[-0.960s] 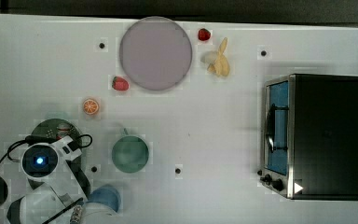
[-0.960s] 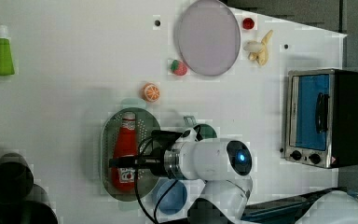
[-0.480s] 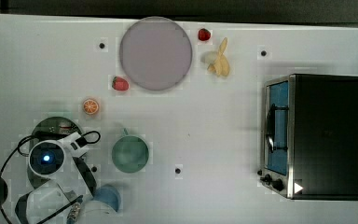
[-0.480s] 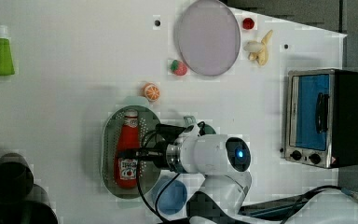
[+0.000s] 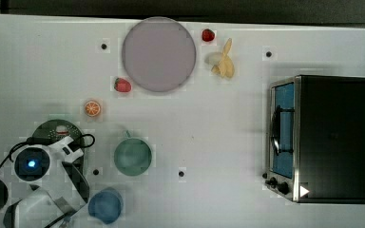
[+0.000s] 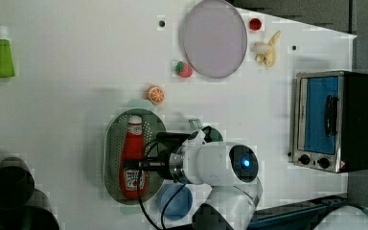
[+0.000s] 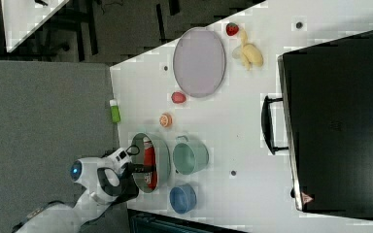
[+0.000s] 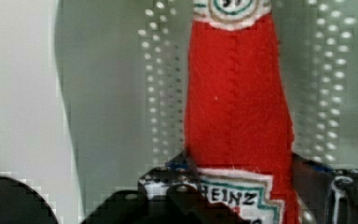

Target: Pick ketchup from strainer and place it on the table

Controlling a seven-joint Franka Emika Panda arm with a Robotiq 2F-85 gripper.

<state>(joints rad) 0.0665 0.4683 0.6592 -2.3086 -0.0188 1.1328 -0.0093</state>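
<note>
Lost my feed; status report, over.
Gripper shut on red felt ketchup bottle. Bottle lying in pale green mesh strainer. Green cup, blue cup close beside.

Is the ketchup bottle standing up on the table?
No, in the left view the ketchup bottle lies flat inside the green strainer, not on the white table.

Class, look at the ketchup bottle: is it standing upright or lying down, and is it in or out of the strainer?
Lying down, inside. The ketchup stretches lengthwise along the strainer floor, cap toward the orange slice.
</note>
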